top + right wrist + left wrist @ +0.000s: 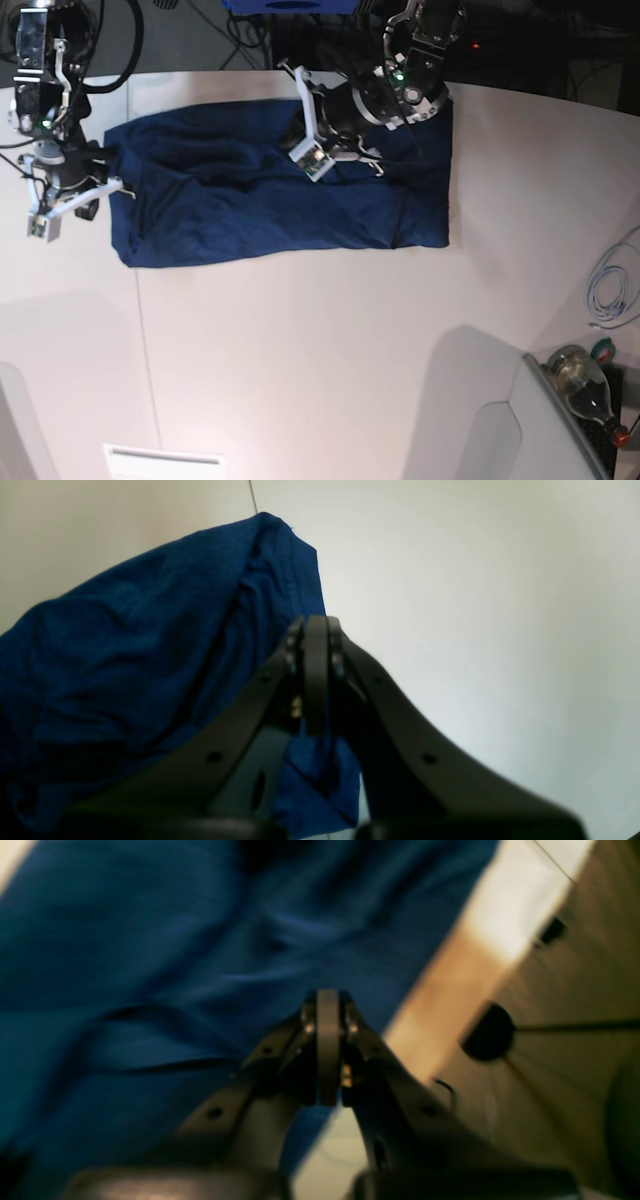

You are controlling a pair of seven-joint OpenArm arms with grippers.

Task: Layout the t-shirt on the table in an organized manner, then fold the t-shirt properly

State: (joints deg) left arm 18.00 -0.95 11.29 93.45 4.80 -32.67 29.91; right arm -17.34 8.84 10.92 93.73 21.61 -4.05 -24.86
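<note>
**Shirt lies across the far counter, both hands pressed together**

The shirt point(280, 200) lies as a wide, wrinkled band across the far part of the white counter point(330, 350), its long side running left to right in the overhead view. It looks doubled over rather than spread out: no sleeves or collar can be made out, and the near edge runs fairly straight. Ridges of cloth remain in the middle, so the layout step is probably not finished.

The left hand point(300, 135) hangs over the middle of the shirt, toward its far edge. Its wrist view shows the two tips pressed together point(327, 1040) with blue cloth point(150, 990) behind them and to the left, and the bare counter edge and floor to the right; the picture is blurred, and I cannot tell whether any fabric is caught between them. That spot sits by the worst wrinkles, which suggests it is there to drag or smooth the bunched cloth.

The right hand point(75, 195) is at the shirt's left end in the overhead view, just beside the corner. Its tips are also closed point(316, 675), with the cloth point(150, 655) rising to one side of them and bare counter point(475, 630) on the other. Cloth shows below the closed tips, but a pinch is not clear.

One arm at an end and one at the middle suits pulling the band flat before any fold.
</note>
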